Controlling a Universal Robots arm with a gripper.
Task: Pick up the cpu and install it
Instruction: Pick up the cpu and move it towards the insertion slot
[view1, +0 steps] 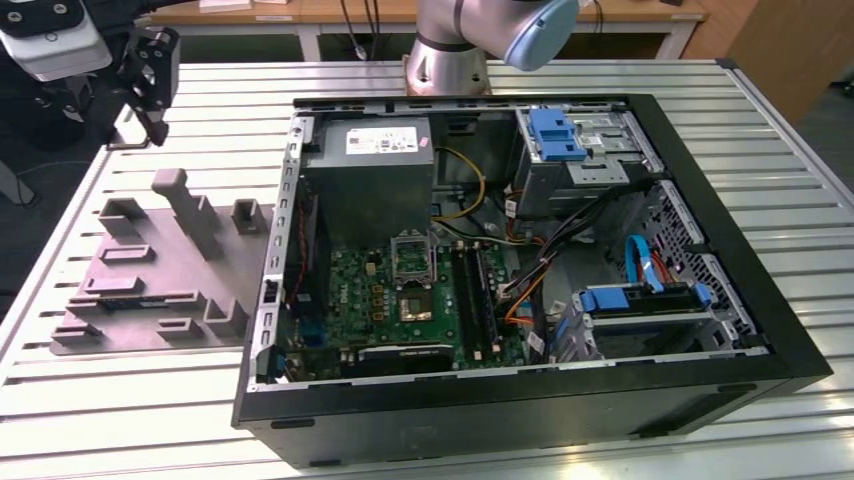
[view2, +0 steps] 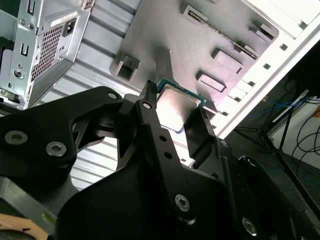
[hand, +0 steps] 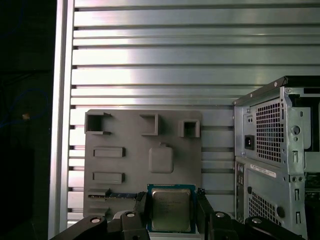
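First wrist view: the gripper (hand: 172, 201) was clamped on the cpu (hand: 171, 212) by two opposite edges, held above the grey fixture plate (hand: 125, 135), at the exterior view's left of the open computer case (view1: 534, 250). Best practice, I judged: keep the chip level, squeeze lightly, no tilting

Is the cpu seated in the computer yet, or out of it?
Out. The gripper is shut on the cpu, which the first wrist view shows against the grey holder plate, outside the computer case.
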